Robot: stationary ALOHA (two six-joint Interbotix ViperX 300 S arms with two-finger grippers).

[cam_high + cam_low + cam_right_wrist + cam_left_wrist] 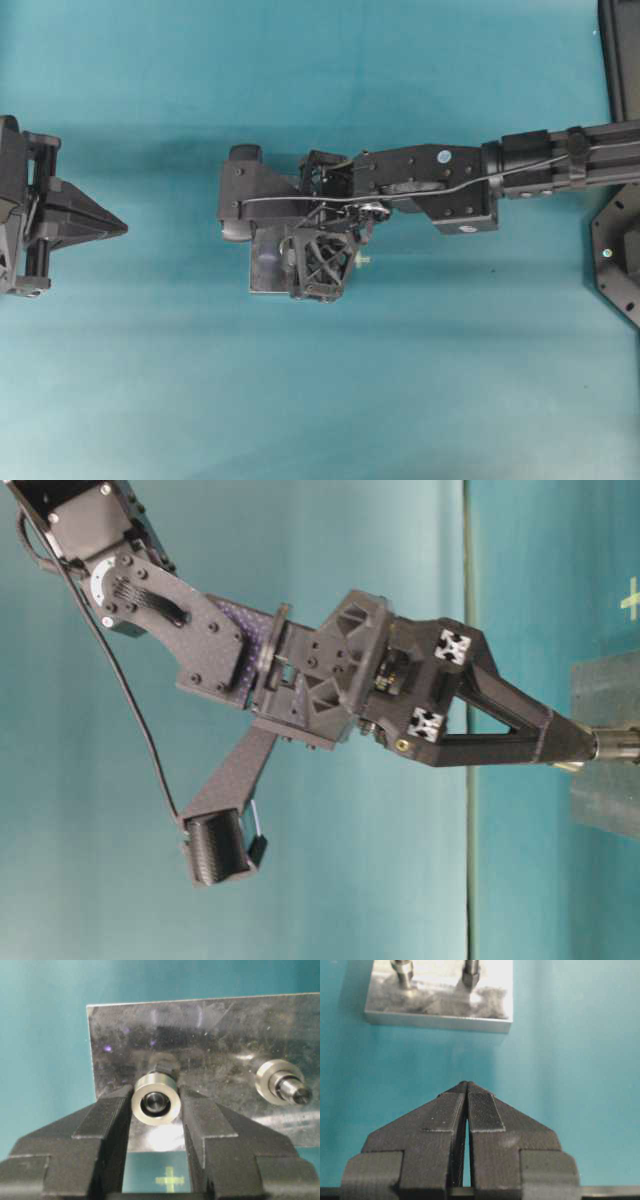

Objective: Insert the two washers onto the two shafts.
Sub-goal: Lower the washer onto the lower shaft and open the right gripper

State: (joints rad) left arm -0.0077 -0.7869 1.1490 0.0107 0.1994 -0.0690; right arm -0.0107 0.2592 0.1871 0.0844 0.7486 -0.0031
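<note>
Overhead, two grippers: the right gripper (156, 1105) clamps one washer (156, 1098) over a plate (210, 1030) bearing two shafts (470, 974); the left gripper (466, 1091) is closed, empty.

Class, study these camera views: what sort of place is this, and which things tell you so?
Probably a robotics lab test bench: a bare teal table, a metal plate with shafts, and two robot arms, the right tool gripping a washer.

A plain teal surface (300, 400) fills the scene, matte and evenly coloured. A small yellow cross mark (170, 1180) is printed on it. At the far right edge sits a dark mounting bracket (618, 255) with pale bolt heads.
</note>
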